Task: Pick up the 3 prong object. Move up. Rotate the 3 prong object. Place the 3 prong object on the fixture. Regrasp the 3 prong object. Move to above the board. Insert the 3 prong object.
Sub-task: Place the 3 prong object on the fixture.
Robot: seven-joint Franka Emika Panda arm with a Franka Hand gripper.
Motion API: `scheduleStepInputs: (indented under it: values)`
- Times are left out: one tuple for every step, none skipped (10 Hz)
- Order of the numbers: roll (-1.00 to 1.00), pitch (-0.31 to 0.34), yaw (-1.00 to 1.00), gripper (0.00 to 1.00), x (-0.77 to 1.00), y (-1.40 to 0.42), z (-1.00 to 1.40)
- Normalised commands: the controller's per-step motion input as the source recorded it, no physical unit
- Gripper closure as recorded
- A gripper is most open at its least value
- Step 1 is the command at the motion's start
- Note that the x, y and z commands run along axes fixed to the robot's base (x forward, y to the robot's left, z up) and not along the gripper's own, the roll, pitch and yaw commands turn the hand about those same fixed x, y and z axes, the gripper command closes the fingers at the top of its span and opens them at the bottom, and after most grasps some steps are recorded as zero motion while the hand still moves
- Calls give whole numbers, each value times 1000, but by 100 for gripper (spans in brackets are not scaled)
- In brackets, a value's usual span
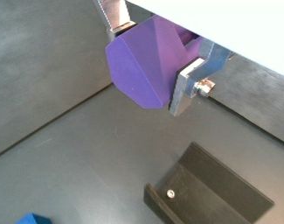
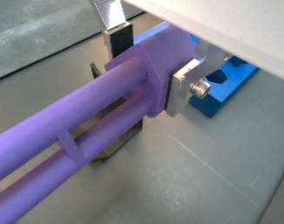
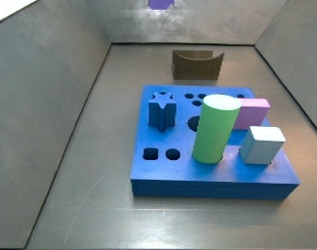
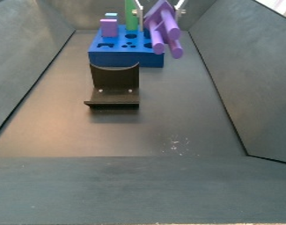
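Pincer clamped on the 3 prong object, high in the air; long axis tilted downward, prongs outward; fixture below, well apart, notch waiting.

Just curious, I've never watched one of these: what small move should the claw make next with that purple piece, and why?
Probably turn the purple piece and lower it toward the dark bracket. The claw grips it high in the air, tilted, and the bracket sits bare on the floor before the blue board.

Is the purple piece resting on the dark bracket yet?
No. In a side view the 3 prong object hangs in the tool, above the fixture.
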Motion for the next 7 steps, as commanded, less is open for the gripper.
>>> scheduleStepInputs:
  values:
    - [98, 160, 27, 100, 1000, -84, -14]
    - [93, 162, 26, 100, 1000, -75, -13]
    - [87, 160, 27, 100, 1000, -58, -12]
    - [95, 157, 28, 100, 1000, -47, -14]
    - [-1000, 5, -8, 100, 1000, -555, 57]
    - [-1000, 8, -8, 100, 1000, -556, 62]
    - [-1000, 19, -18, 100, 989, -340, 60]
